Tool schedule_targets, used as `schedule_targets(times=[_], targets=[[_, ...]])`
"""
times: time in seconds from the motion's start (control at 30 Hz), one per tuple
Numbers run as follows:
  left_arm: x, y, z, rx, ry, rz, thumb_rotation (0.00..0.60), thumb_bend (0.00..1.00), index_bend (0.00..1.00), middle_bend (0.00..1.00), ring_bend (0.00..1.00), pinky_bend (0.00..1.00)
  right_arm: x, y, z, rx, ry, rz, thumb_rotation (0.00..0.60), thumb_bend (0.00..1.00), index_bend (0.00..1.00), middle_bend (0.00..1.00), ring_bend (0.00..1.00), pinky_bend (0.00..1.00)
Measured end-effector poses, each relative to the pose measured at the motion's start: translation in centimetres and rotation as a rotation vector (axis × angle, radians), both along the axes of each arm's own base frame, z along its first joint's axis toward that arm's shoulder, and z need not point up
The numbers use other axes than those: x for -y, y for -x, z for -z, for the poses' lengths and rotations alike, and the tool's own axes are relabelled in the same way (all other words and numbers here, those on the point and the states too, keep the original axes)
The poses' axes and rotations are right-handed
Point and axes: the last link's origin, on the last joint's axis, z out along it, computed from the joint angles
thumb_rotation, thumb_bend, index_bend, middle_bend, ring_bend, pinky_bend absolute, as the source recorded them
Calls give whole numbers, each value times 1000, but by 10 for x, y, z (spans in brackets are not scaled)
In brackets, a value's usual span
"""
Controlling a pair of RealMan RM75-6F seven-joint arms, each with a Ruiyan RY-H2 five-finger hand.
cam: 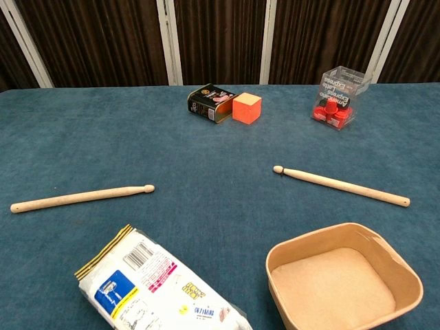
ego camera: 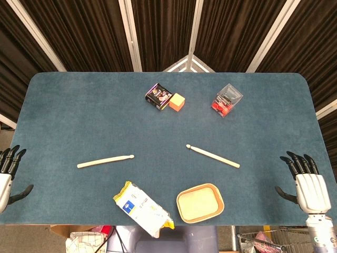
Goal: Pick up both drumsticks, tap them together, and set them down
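Two pale wooden drumsticks lie flat on the blue table. The left drumstick [ego camera: 105, 161] [cam: 81, 198] points its tip right, toward the centre. The right drumstick [ego camera: 212, 156] [cam: 341, 185] slants from its tip near the centre down to the right. My left hand [ego camera: 6, 174] hangs open at the table's left edge, well away from the left stick. At the right edge my right hand [ego camera: 305, 182] is open with its fingers spread, apart from the right stick. Neither hand shows in the chest view.
A snack bag [ego camera: 142, 208] [cam: 157, 289] and a tan paper tray [ego camera: 199, 203] [cam: 342, 283] lie near the front edge. Toward the back stand a dark tin [ego camera: 158, 95] [cam: 210, 102], an orange cube [ego camera: 177, 101] [cam: 246, 108] and a clear box of red pieces [ego camera: 226, 99] [cam: 337, 96].
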Motion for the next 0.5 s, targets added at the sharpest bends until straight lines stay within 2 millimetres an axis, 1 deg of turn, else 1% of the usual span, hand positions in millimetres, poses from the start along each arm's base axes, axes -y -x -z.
schedule_targets(times=[0.2,0.3,0.4,0.5], targets=[[-2,-1,5,-10,13,-5,600,305,61,0,0,0,2,-6,10,18,-21,-20,600,187,255,188,193,116],[-2,-1,5,-4,17,-7,600,305,61,0,0,0,2,-10,15,-2,-31,-38,600,186,258,195,196,116],[-4,0,5,-6,16,-13,600,306,61,0,0,0,4,-20,21,-3,-46,-59,600,187,271,215,203,116],[-6,1,6,-7,17,-25,600,306,61,0,0,0,11,-33,26,17,-63,-80,600,186,276,229,204,116]])
